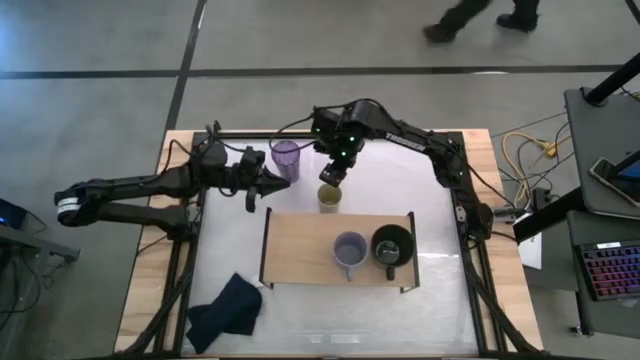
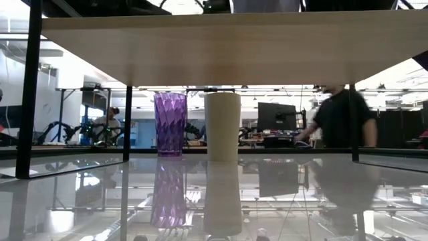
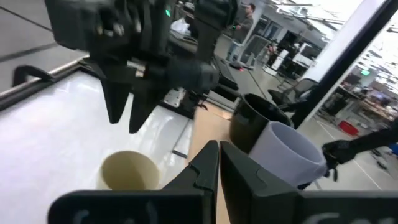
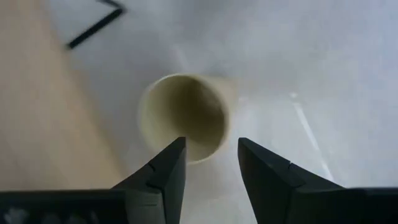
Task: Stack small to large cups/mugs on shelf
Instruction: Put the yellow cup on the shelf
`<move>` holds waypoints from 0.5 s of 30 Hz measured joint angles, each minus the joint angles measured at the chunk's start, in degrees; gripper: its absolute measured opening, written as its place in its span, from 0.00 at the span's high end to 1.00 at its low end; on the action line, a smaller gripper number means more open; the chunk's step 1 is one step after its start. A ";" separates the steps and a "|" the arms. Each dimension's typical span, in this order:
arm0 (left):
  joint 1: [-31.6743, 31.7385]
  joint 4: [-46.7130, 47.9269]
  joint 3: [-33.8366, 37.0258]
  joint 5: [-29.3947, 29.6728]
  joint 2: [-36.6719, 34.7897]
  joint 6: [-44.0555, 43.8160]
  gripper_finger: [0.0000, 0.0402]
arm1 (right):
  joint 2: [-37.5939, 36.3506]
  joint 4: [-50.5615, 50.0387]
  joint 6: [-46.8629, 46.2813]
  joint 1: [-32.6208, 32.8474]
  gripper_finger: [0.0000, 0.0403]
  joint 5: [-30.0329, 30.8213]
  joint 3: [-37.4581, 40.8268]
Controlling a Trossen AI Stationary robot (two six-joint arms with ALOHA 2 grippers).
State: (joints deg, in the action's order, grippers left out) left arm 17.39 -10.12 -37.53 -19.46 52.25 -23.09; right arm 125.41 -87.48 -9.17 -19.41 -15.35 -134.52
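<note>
Hovering my right gripper (image 4: 211,163), fingers apart, above the pale yellow cup (image 1: 330,197) standing on the table behind the shelf (image 1: 300,250); left gripper (image 1: 283,184) pinched together beside the purple tumbler (image 1: 286,155); an off-centre descent could topple the cup

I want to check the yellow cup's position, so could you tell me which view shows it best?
The low view: the yellow cup stands upright on the table, full side visible. The high view and right wrist view show its open mouth; the left wrist view does too.
</note>
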 joint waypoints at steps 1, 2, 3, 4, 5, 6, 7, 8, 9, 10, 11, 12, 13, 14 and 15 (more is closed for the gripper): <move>0.64 0.06 -0.09 0.00 -0.08 0.20 1.00 | 0.30 0.05 0.07 -0.09 0.66 1.46 0.00; 1.38 0.12 -0.16 0.00 -0.18 0.96 1.00 | 0.67 -0.02 0.19 -0.12 0.66 3.17 0.00; 2.14 0.10 -0.25 0.02 -0.31 1.79 1.00 | 0.97 0.01 0.20 -0.14 0.65 4.78 0.00; 2.82 0.02 -0.31 0.02 -0.55 2.61 1.00 | 1.16 -0.03 0.20 -0.29 0.65 5.85 0.00; 3.58 0.06 -0.32 0.02 -0.78 3.01 1.00 | 1.29 -0.04 0.17 -0.43 0.65 6.29 0.02; 4.34 0.03 -0.32 -0.01 -0.91 3.13 1.00 | 1.57 0.15 0.17 -0.49 0.65 6.41 0.02; 5.18 0.10 -0.32 -0.33 -1.12 3.17 1.00 | 1.84 0.41 -0.08 -0.55 0.66 6.41 0.02; 6.00 0.19 -0.32 -1.09 -1.34 3.15 1.00 | 2.07 0.54 -0.34 -0.60 0.66 6.42 0.02; 6.78 0.12 -0.32 -1.68 -1.53 3.17 1.00 | 2.42 0.52 -0.43 -0.63 0.65 6.38 0.02; 7.53 0.04 -0.32 -2.60 -1.80 3.17 1.00 | 2.86 0.57 -0.46 -0.62 0.65 6.31 0.02; 8.20 0.04 -0.33 -3.41 -2.04 3.14 1.00 | 3.11 0.54 -0.47 -0.62 0.65 6.00 0.06; 8.89 0.06 -0.37 -4.29 -2.22 3.08 1.00 | 3.35 0.53 -0.45 -0.61 0.65 5.75 0.09; 9.50 0.07 -0.38 -4.65 -2.38 2.99 1.00 | 3.54 0.57 -0.35 -0.60 0.65 5.21 0.09; 9.95 0.07 -0.41 -5.12 -2.55 2.93 1.00 | 3.58 0.52 -0.20 -0.60 0.65 4.59 0.09; 10.31 0.07 -0.43 -5.27 -2.74 2.91 1.00 | 3.66 0.48 -0.12 -0.58 0.65 4.41 0.07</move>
State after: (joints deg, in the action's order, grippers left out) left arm 27.70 -10.06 -37.95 -24.73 49.51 -20.18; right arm 129.07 -87.00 -9.29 -19.99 -10.94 -134.45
